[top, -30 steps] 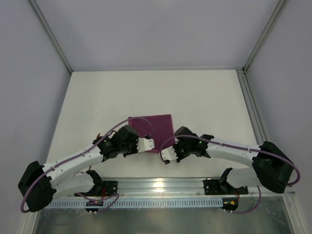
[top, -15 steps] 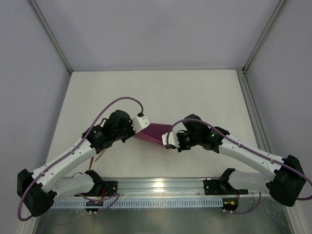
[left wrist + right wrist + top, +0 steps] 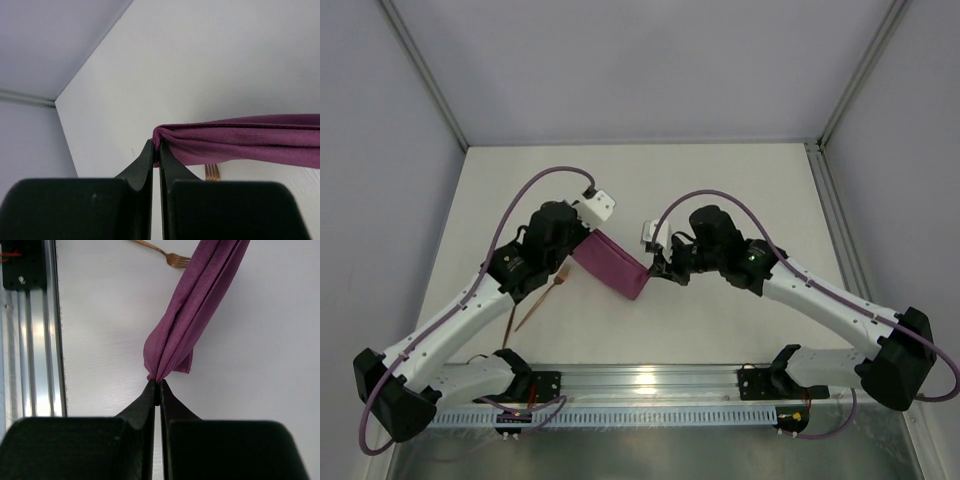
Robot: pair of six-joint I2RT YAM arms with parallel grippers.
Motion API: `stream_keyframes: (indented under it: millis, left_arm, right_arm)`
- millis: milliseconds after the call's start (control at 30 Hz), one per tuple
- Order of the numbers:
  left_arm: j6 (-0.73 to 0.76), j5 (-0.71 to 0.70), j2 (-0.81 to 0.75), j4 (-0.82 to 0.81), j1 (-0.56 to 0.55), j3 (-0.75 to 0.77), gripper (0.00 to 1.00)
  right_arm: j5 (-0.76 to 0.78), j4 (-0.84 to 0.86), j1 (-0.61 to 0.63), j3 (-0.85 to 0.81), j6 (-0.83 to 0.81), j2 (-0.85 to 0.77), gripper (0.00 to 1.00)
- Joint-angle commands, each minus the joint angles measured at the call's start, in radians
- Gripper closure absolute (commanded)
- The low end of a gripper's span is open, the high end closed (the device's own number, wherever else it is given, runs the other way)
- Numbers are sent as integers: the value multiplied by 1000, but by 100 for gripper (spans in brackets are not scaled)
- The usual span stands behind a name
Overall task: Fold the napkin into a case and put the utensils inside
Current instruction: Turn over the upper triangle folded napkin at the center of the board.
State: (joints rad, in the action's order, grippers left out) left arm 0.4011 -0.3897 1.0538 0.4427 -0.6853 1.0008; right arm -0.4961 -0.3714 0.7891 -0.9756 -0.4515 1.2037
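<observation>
Have picked the napkin (image 3: 611, 263) up off the counter (image 3: 740, 190) since a second ago. Back then lay flat as a square close to the rail (image 3: 650, 378), with both wrists at its near corners; half a second ago already sagged between them. Now hangs as a bunched, doubled band, slanting from upper left to lower right over the middle of the counter. Pinched at the upper-left end by the left gripper (image 3: 582, 238) and at the lower-right end by the right gripper (image 3: 657, 276). Have also reached farther out from the bases.

In the left wrist view: left gripper (image 3: 156, 150) clamped tight on a gathered corner of cloth, no gap between the black fingers (image 3: 142, 165), folds running off to the right. Likewise in the right wrist view: right gripper (image 3: 156, 386) closed on a puckered corner, cloth climbing up the picture, one loose corner hanging beside the pinch.

Has also laid bare a copper fork (image 3: 542, 300) on the counter, just left of the napkin and mostly hidden by the left arm a second ago. Points its tines toward the cloth; fork (image 3: 212, 172) peeks out below the band in the left wrist view, and fork (image 3: 165, 254) shows beside it in the right wrist view.

Red mark on the black block (image 3: 22, 265) at the top left of the right wrist view, too blurred to read.
</observation>
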Motion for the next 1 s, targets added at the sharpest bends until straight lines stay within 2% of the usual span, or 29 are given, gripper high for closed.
stream_keyframes:
  millis: [0, 200, 367, 600, 833, 967]
  left_arm:
    - [13, -95, 29, -127, 27, 42, 100]
    - [25, -81, 61, -185, 82, 74, 100]
    - [31, -92, 97, -243, 124, 87, 100]
    - [31, -83, 120, -275, 202, 120, 100]
    - [87, -75, 152, -312, 254, 157, 100]
    - [99, -11, 192, -309, 263, 182, 100]
  right_arm:
    - [-4, 95, -2, -80, 189, 22, 97]
    - [16, 207, 5, -136, 353, 86, 97]
    - [62, 238, 76, -205, 366, 154, 97]
    - [57, 273, 111, -310, 442, 257, 97]
    - [38, 415, 128, -308, 551, 312, 97]
    - [31, 511, 130, -275, 642, 341, 97]
